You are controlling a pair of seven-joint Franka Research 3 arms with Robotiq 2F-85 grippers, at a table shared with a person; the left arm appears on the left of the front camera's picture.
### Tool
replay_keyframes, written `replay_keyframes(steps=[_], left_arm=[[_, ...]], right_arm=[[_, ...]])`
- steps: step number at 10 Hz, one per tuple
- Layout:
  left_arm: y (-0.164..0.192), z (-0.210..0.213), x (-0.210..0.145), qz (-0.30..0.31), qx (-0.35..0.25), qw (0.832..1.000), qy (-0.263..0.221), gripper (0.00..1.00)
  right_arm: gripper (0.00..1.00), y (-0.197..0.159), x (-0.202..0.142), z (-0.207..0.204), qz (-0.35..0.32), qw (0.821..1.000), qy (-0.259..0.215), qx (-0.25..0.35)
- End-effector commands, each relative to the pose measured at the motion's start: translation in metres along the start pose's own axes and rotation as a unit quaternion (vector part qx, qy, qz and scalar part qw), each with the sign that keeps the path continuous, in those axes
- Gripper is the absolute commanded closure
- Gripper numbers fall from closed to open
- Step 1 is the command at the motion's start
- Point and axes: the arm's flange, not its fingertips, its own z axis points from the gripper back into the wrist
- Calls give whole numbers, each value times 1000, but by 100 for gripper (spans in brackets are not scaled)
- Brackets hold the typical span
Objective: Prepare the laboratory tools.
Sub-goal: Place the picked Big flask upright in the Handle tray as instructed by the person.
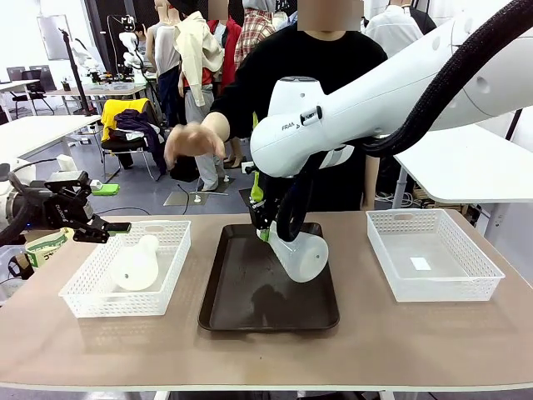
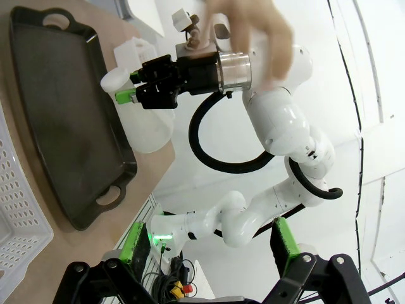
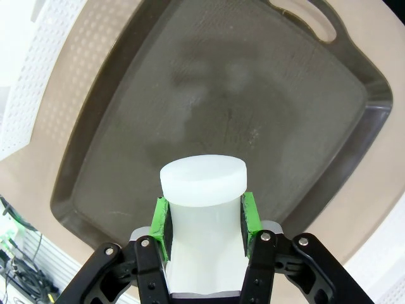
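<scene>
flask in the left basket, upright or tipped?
Tipped. The flask lies on its side in the left basket, round base facing the camera, neck pointing away.

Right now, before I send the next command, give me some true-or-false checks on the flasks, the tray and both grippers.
1. The right gripper is shut on the neck of a frosted white conical flask. True.
2. That flask stands upright on the dark brown tray. False: it hangs tilted in the grip, over the tray.
3. A second frosted conical flask lies on its side in the white mesh basket on the robot's left. True.
4. The left gripper is clamped on that second flask. False: it is open beside the basket, holding nothing.
</scene>
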Motion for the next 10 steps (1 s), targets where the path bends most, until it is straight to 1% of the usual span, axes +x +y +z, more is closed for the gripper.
replay_keyframes(steps=[1,10], left_arm=[[-2,1,-1,-1,-4,1000,-1,0],[-2,1,-1,-1,-4,1000,-1,0]], right_arm=[[100,0,-1,0,4,1000,1,-1],[100,0,-1,0,4,1000,1,-1]])
